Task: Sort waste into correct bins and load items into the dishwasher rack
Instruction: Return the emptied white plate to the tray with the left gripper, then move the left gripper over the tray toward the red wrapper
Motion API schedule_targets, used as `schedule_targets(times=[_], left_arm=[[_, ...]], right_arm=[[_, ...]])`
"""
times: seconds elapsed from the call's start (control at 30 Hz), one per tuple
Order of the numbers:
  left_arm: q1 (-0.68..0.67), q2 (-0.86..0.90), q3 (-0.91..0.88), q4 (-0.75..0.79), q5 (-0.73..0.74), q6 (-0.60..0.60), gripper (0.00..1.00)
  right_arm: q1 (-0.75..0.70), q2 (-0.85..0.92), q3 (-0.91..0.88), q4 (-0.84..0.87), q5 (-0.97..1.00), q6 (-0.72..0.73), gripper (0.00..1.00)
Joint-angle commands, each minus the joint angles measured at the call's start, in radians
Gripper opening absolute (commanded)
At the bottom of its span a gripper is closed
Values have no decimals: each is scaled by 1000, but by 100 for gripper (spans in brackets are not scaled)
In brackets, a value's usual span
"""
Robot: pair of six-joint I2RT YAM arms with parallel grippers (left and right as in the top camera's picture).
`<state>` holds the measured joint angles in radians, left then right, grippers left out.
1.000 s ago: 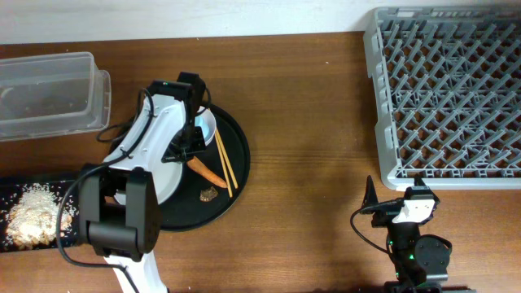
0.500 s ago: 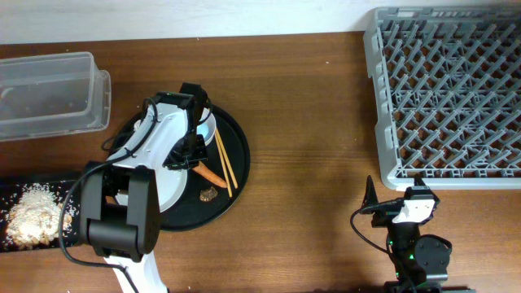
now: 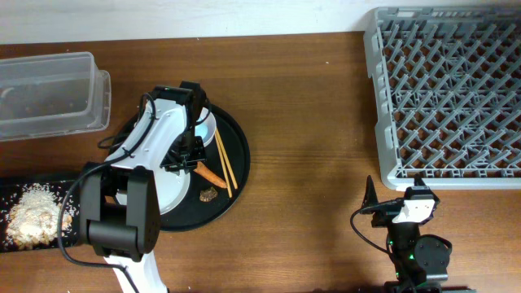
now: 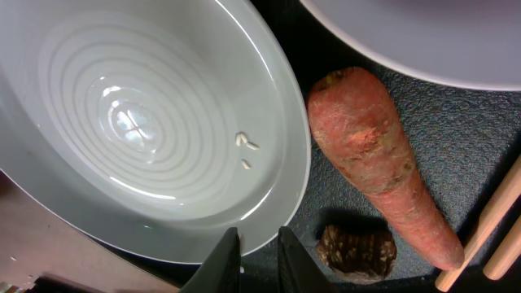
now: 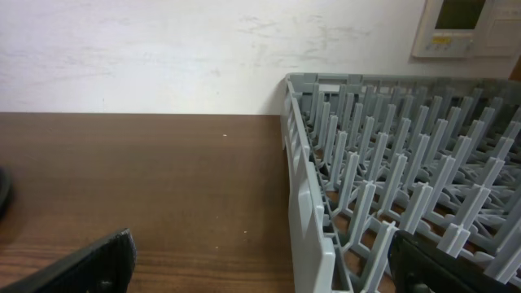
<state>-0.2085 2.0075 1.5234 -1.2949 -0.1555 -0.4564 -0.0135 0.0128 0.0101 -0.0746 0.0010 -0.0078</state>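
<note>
Left gripper [image 4: 259, 256] jaws narrowly parted, empty, at plate [image 4: 146, 122] rim; carrot [image 4: 370, 163] just right; right gripper [image 5: 269, 264] wide, empty; rack [image 5: 342, 195] right.

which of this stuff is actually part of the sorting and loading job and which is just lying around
Part of the job: carrot piece, brown lump, rice-like flakes, white plate, cup, chopsticks, clear tub, black box, dishwasher rack.

Just lying about: round black tray, wall panel.
</note>
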Motion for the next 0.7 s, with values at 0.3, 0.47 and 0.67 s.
schedule_targets(times=[0.3, 0.47, 0.67], left_arm=[[36, -40, 236, -49, -3, 16, 17], [319, -58, 299, -45, 6, 16, 17], [688, -57, 299, -18, 9, -21, 17]], right_arm=[[-6, -6, -5, -6, 11, -3, 98], [-6, -6, -5, -7, 11, -3, 98], [-6, -6, -5, -7, 11, -3, 98]])
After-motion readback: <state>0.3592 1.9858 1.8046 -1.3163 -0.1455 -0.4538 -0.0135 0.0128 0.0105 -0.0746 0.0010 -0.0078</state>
